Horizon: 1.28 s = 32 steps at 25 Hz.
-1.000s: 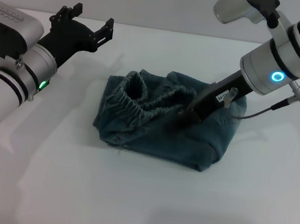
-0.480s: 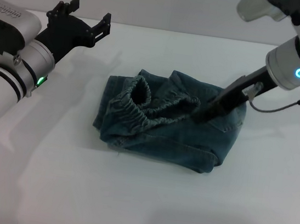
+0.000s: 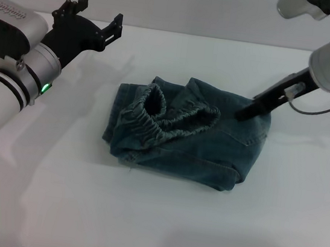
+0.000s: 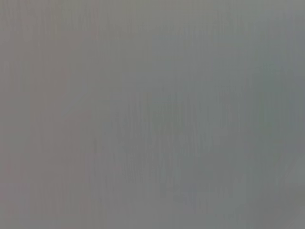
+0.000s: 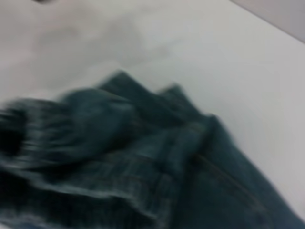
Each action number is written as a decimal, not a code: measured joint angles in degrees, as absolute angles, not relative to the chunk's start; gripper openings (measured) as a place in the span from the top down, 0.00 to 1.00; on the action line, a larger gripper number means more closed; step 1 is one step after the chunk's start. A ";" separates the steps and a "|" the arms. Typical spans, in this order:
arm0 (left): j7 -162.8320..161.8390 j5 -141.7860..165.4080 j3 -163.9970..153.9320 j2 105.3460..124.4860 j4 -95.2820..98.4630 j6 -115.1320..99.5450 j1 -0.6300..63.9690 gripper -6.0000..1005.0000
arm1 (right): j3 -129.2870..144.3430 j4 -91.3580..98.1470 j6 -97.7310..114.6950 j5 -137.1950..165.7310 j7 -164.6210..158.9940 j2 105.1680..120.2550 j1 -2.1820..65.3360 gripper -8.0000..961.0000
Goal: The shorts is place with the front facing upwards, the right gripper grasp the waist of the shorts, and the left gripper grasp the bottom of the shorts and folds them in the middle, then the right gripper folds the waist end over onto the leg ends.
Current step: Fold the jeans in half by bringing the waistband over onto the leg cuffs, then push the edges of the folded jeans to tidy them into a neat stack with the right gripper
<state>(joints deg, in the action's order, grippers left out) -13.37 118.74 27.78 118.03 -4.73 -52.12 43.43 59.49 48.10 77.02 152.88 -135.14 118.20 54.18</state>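
Left gripper (image 3: 88, 21) fingers apart over table (image 3: 140, 218), right gripper (image 3: 246, 113) fingers partly open beside folded shorts (image 3: 185, 135)

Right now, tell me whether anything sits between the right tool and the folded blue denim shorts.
Nothing visible does. The slim black right tool hangs at the right edge of the folded blue denim shorts, with only bare white table around the bundle.

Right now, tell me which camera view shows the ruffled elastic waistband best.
The head view: the whole gathered waistband curls on top of the folded denim shorts. The right wrist view shows only smeared denim, ruffles blurred but readable across the lower left. The left wrist view shows none of it.
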 joint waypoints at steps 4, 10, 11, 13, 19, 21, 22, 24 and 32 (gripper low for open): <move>-13.36 118.74 27.77 118.02 -4.65 -52.11 43.63 0.22 | 59.57 47.27 74.70 154.68 -136.20 118.21 54.15 0.36; -12.60 118.74 28.02 118.02 -4.56 -52.11 44.06 0.22 | 60.25 46.15 73.52 154.29 -136.23 118.44 54.86 0.36; -12.40 118.74 28.21 118.02 -4.56 -52.11 44.09 0.22 | 60.30 45.90 73.24 154.27 -136.23 118.49 55.04 0.36; -12.18 118.74 28.43 118.03 -4.58 -52.11 44.11 0.22 | 60.40 45.21 72.62 154.25 -136.23 118.55 55.37 0.36; -11.86 118.74 29.42 118.02 -4.60 -52.12 44.15 0.23 | 62.43 41.76 70.03 153.91 -136.23 118.79 57.03 0.35; -11.86 118.74 29.59 118.02 -4.58 -52.19 44.19 0.23 | 64.12 40.85 68.96 152.31 -136.23 118.88 57.69 0.35; -11.86 118.74 29.71 118.02 -4.57 -52.23 44.20 0.23 | 64.12 40.85 68.96 152.31 -136.23 118.88 57.69 0.35; -11.73 118.74 30.16 118.02 -4.57 -52.32 44.20 0.23 | 64.91 40.58 68.44 150.74 -136.21 118.92 57.96 0.35; -10.20 118.76 32.92 117.95 -4.57 -52.62 44.17 0.23 | 66.47 41.12 67.54 146.84 -135.80 118.92 58.69 0.36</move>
